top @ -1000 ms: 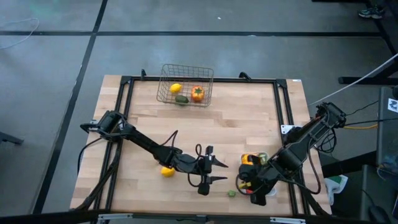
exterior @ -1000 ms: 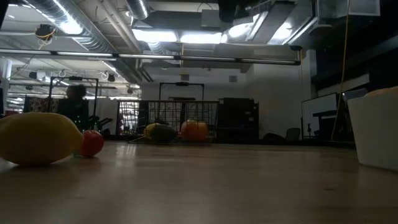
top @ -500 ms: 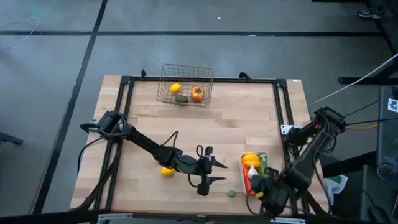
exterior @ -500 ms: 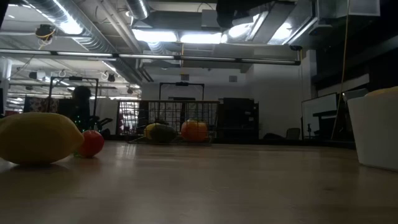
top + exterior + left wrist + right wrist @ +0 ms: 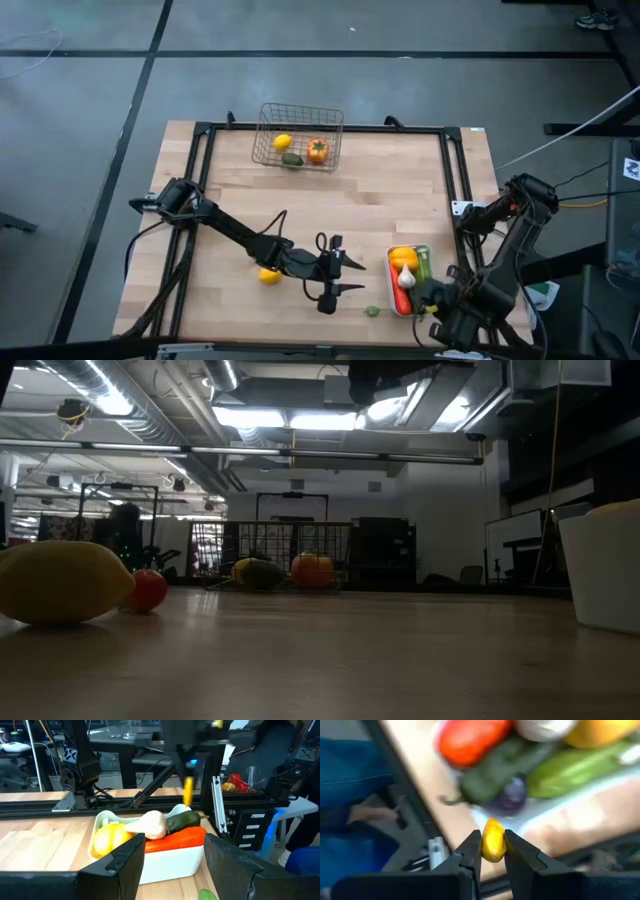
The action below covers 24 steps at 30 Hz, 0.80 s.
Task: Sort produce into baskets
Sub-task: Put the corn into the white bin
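A grey concrete floor crossed by dark lines surrounded the wooden table. Beyond it lay a dim workshop with bright ceiling lights, exposed ducts, and dark cabinets.

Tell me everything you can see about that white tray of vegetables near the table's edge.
The white tray is a shallow, smooth, plastic-looking rectangle with rounded corners, lying flat on the wooden table near its front right corner. It is heaped above its rim: a yellow pepper, a white garlic, a dark green cucumber and a long red pepper. Neither end effector touches it.
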Motion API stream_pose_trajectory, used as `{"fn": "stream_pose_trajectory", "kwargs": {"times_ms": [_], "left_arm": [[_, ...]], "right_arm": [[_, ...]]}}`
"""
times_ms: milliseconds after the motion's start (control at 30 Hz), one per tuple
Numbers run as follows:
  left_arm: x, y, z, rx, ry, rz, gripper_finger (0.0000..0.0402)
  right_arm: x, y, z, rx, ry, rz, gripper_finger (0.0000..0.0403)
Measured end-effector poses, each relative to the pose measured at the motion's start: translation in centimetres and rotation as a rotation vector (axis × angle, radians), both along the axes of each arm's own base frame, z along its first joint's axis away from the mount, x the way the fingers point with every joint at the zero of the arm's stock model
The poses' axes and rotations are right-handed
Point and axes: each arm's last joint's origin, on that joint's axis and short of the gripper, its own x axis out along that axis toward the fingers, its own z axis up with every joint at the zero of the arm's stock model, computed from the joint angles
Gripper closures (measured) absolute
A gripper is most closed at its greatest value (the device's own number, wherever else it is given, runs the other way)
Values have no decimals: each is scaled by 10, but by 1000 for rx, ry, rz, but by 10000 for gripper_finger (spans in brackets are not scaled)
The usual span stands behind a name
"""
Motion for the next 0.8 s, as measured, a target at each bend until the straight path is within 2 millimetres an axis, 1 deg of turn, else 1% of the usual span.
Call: {"fn": "stream_pose_trajectory", "kwargs": {"times_ms": [133,200,267,433,633,800], "left_arm": [[0,0,0,-1,0,0,201],[0,0,0,0,0,0,201],[0,1,0,0,0,1,201],[1,1,0,0,0,4,201],[0,1,0,-1,0,3,201],[0,1,0,-1,0,3,201]], "right_arm": [[-4,-8,-1,-87,45,-26,334],[-5,-11,-2,-128,30,-28,334],[-5,-13,-6,-165,9,-26,334],[-8,-19,-22,-226,39,-25,334],[-9,-20,-40,-226,43,-24,333],[-9,-20,-50,-211,34,-24,333]]}}
